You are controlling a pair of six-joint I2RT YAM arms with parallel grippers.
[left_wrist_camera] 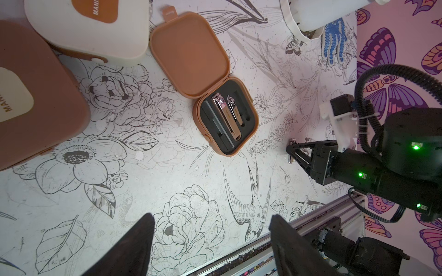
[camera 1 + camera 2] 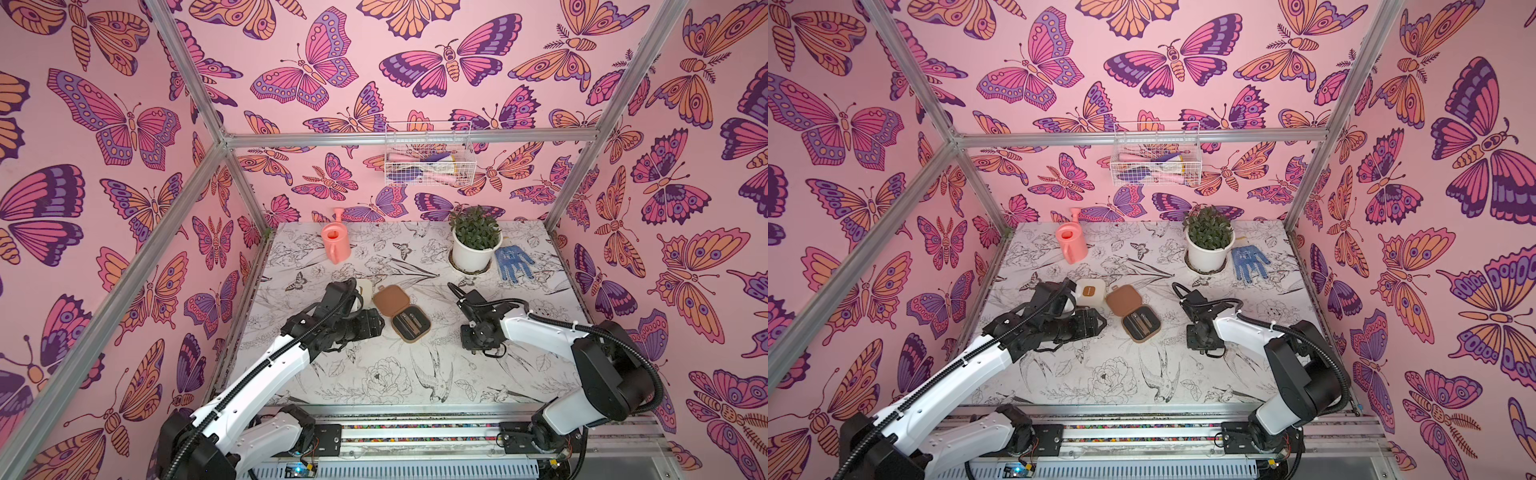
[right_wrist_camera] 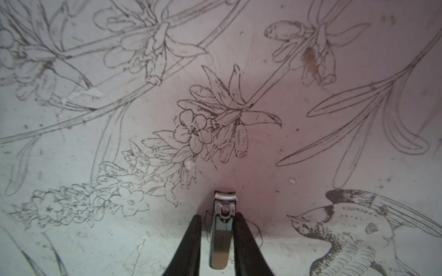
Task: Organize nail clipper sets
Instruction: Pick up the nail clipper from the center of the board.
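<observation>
Nail clipper sets (image 2: 1123, 299) mostly packed: left gripper (image 1: 211, 217) hangs wide open and empty by the shut brown case (image 1: 28, 95) and shut cream case (image 1: 91, 31). Open brown case (image 1: 224, 114) mid-table holds two clippers (image 1: 229, 112). Right gripper (image 3: 217, 216) has its fingers (image 3: 191, 243) straddling a loose clipper (image 3: 221, 239) on the table (image 3: 334, 148), clamp unclear; slotting it in and closing the lid remain.

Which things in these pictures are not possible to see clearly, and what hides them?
- Closed tan case: cut by the left wrist view's edge; left arm covers it in both top views.
- Cream case label: cut by that view's edge.
- Loose clipper: under the right gripper in top views; whether it is gripped is unclear.
- Wire basket contents: too small.
</observation>
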